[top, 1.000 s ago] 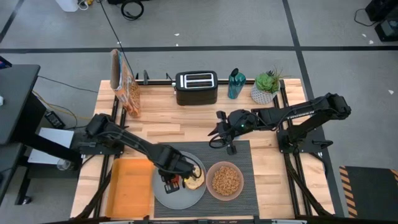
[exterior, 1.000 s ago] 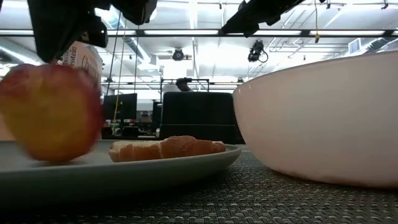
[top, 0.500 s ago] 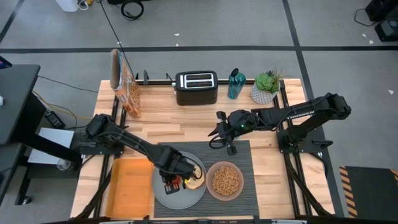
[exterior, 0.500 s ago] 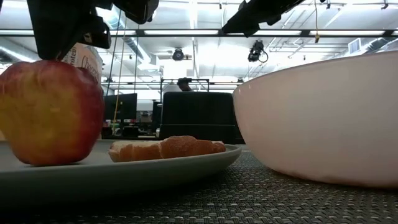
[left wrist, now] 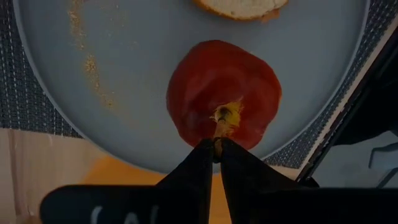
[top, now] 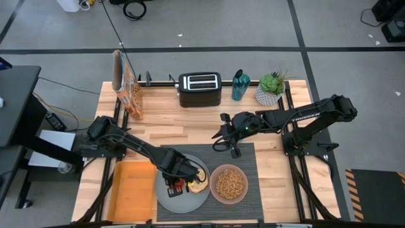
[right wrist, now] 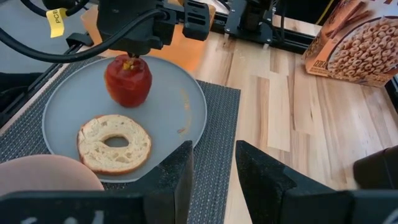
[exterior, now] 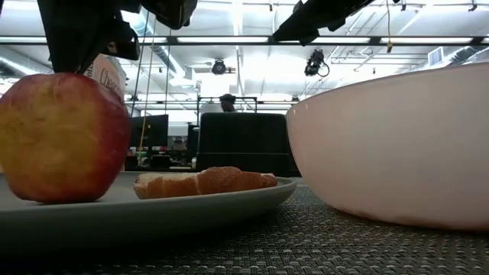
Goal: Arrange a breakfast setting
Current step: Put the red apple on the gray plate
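Observation:
A red apple (left wrist: 224,93) stands upright on the large pale grey plate (top: 174,201), beside a bagel half (right wrist: 115,143). The plate lies on the left part of the dark ribbed placemat (top: 253,158). My left gripper (left wrist: 215,144) is just above the apple, shut on its stem. The pink bowl (top: 228,183) holding tan cereal stands on the placemat to the right of the plate. My right gripper (top: 223,136) is open and empty above the placemat's far edge. No spoon is in view. My left gripper pinches the apple's stem (left wrist: 217,132) between its two fingertips, coming from above and pointing down. The apple (exterior: 61,137) stands upright with its underside on the plate, near the plate's left side.
An orange tray (top: 131,190) lies to the left of the placemat. A black toaster (top: 199,88), a cereal box (top: 126,82), a teal bottle (top: 240,85) and a potted plant (top: 272,88) stand along the far edge. Bare wood shows between them and the placemat.
In the low view the apple was blurred in motion a second ago. It has come down a little onto the plate and now stands still. My left gripper has stayed shut on its stem.

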### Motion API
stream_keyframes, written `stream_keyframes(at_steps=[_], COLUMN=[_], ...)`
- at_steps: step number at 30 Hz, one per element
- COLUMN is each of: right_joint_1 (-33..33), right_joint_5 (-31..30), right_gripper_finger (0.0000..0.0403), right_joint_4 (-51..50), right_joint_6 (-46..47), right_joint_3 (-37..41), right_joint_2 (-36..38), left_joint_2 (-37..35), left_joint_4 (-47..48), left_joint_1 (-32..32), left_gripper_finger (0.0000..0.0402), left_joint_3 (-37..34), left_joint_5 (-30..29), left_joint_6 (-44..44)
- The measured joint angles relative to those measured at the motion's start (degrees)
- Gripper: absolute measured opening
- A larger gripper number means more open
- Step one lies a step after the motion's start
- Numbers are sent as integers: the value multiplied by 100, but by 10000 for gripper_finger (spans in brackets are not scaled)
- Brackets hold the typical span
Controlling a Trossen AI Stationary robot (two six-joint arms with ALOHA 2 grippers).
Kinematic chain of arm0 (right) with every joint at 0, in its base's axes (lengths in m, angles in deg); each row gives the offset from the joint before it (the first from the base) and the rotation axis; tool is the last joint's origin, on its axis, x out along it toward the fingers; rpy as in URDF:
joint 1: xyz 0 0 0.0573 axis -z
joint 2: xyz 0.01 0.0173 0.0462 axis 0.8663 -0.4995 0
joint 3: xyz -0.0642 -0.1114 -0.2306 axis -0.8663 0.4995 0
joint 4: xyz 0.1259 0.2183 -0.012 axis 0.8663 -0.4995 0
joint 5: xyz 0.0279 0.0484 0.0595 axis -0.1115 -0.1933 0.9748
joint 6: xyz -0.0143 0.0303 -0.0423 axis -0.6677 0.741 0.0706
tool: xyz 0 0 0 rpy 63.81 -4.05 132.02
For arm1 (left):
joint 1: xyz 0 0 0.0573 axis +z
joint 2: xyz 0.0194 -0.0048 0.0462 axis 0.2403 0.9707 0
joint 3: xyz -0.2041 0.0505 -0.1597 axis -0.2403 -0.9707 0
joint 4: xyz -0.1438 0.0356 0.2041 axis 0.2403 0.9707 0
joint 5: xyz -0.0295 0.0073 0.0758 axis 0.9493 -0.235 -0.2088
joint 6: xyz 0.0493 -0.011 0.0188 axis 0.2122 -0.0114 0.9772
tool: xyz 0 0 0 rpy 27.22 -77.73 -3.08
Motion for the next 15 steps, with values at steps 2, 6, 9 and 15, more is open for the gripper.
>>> stream_keyframes(at_steps=[2, 6, 9, 15], right_joint_1=[0, 2, 2, 2], right_joint_5=[0, 0, -1, -2], right_gripper_finger=[128, 128, 128, 128], right_joint_4=[0, 0, 0, -8], right_joint_6=[1, -1, -1, -1], right_joint_3=[0, 2, 2, 3], right_joint_2=[0, 0, 0, 0], left_joint_2=[-1, -2, -2, -4], left_joint_4=[0, 0, 0, 0], left_joint_1=[0, 0, 23, 26], left_gripper_finger=[35, 35, 36, 36], left_joint_3=[0, 0, 0, 0], left_joint_5=[-6, -10, -8, -10], left_joint_6=[48, 71, 73, 78])
